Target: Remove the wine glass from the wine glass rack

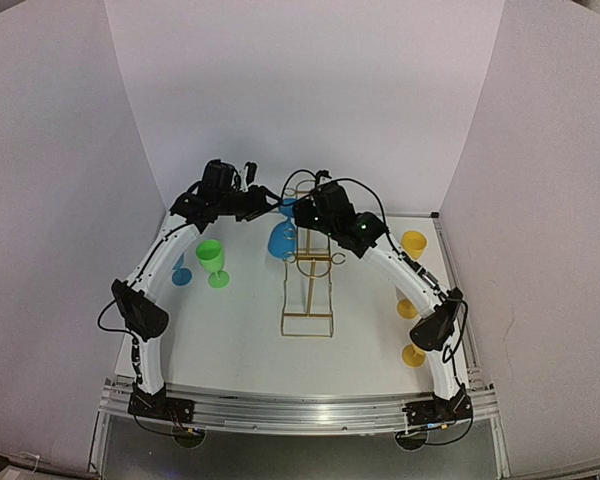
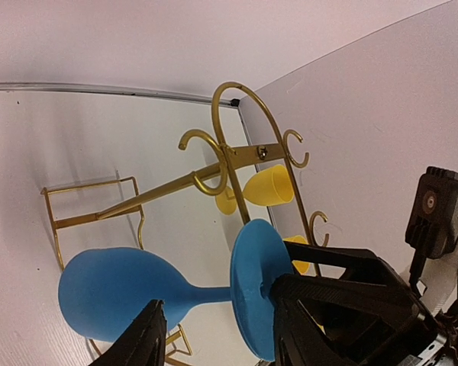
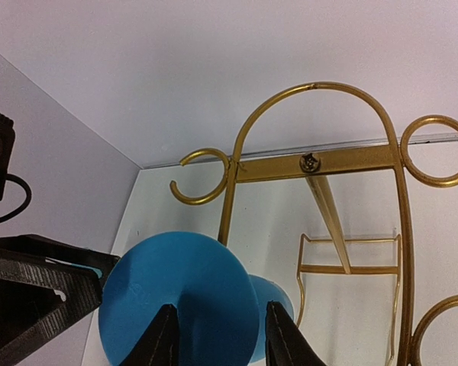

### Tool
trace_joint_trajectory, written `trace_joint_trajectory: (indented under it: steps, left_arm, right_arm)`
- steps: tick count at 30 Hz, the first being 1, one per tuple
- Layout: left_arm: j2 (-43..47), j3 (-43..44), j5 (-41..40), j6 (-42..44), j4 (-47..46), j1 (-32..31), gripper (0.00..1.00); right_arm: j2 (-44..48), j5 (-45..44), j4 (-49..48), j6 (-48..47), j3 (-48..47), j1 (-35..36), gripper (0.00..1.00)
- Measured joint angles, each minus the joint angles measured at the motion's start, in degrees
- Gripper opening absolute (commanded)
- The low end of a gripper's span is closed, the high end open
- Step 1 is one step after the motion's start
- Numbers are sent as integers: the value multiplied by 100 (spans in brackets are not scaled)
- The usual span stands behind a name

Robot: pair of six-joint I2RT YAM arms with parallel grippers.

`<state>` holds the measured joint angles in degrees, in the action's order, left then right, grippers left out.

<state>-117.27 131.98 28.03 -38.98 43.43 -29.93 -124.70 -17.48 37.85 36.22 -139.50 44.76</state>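
Observation:
A blue wine glass [image 1: 282, 240] hangs upside down at the upper left of the gold wire wine glass rack [image 1: 307, 316]. In the left wrist view its bowl [image 2: 111, 293] lies left and its round foot [image 2: 252, 293] right, over a rack rail [image 2: 237, 156]. My left gripper [image 2: 217, 329] is open, with the stem and foot between its fingers. My right gripper [image 3: 220, 335] is open, its fingertips just over the flat face of the foot [image 3: 179, 297]. The rack loop behind the foot is hidden. The two grippers [image 1: 270, 205] [image 1: 302, 215] meet at the rack top.
A green glass [image 1: 213, 262] and a small blue one [image 1: 182, 272] stand left of the rack. Three yellow glasses [image 1: 413, 243] [image 1: 407, 308] [image 1: 413, 355] stand along the right. White walls close in behind and beside the table [image 1: 230, 345].

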Motion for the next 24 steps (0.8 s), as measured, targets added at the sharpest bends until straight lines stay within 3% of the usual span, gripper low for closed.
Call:
trace_joint_trajectory:
  steps: [4, 15, 20, 24]
  left_arm:
    - [-23, 0, -11, -4, 1, -13, 41]
    - [-24, 0, -23, 9, -6, -19, 15]
    - [-23, 0, -19, -9, -9, -20, 13]
    - [-24, 0, 31, -69, -48, -20, 20]
  right_arm:
    - [-30, 80, -53, -12, -23, 1, 35]
    - [-97, 227, -140, -12, -76, 0, 36]
    - [-97, 248, -153, -14, -76, 1, 37]
    - [-97, 249, -154, -14, -76, 0, 37]
